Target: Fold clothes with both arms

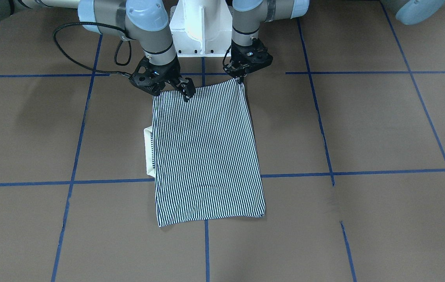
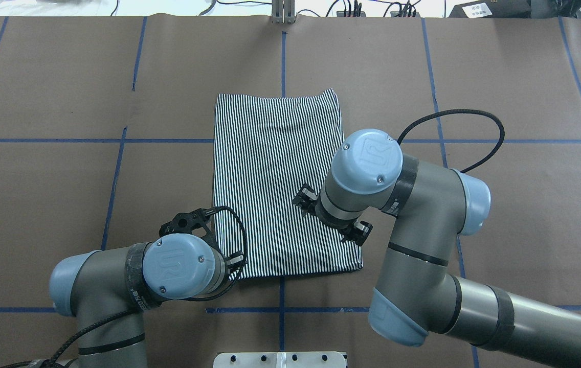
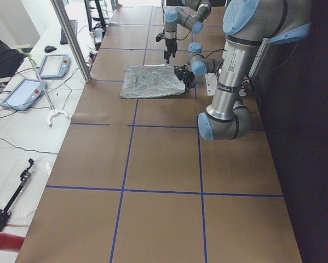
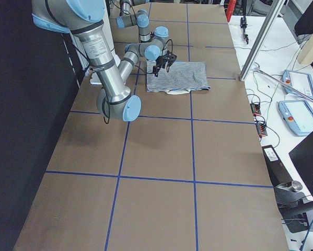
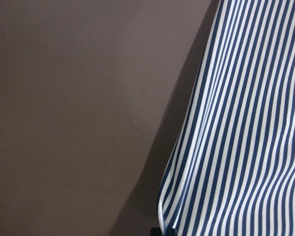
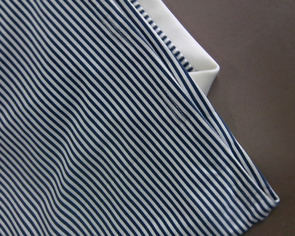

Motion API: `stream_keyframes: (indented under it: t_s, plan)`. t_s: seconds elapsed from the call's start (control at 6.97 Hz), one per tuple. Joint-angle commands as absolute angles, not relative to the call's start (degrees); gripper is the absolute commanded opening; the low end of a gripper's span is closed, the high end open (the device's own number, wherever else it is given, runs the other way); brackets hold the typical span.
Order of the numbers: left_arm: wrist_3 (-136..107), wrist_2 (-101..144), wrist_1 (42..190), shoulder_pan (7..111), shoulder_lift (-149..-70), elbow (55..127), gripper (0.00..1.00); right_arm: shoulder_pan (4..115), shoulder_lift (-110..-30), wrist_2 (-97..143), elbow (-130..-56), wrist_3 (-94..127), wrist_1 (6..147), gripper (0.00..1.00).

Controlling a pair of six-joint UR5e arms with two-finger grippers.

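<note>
polo shirt (image 1: 207,156) | folded rectangle, navy-white stripes | cream collar (image 1: 148,150) protruding

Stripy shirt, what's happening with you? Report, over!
Left tool pinching shirt corner, lifted slightly. Right tool above same edge, open. Shirt folded, collar peeking out. Nothing seen in the way.

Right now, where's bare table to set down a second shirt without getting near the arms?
Wide bare table lies either side of the striped shirt, and beyond its far hem. Crowded: the shirt's robot-side edge, where the left gripper and right gripper sit by the white base.
</note>
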State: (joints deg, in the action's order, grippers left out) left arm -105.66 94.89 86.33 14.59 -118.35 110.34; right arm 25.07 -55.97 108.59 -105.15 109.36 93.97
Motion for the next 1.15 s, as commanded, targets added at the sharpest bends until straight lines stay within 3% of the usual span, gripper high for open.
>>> stream_keyframes:
  t_s: [0.0, 1.0]
  plan:
    - [-105.64, 94.92, 86.4, 14.59, -118.56, 110.3, 0.0, 21.29, -56.25, 103.57, -103.2, 118.2, 94.13, 1.0]
    - [-105.64, 95.01, 86.48, 14.59, -118.57, 110.3, 0.0, 18.98, -57.92, 101.25, -100.28, 118.3, 94.13, 1.0]
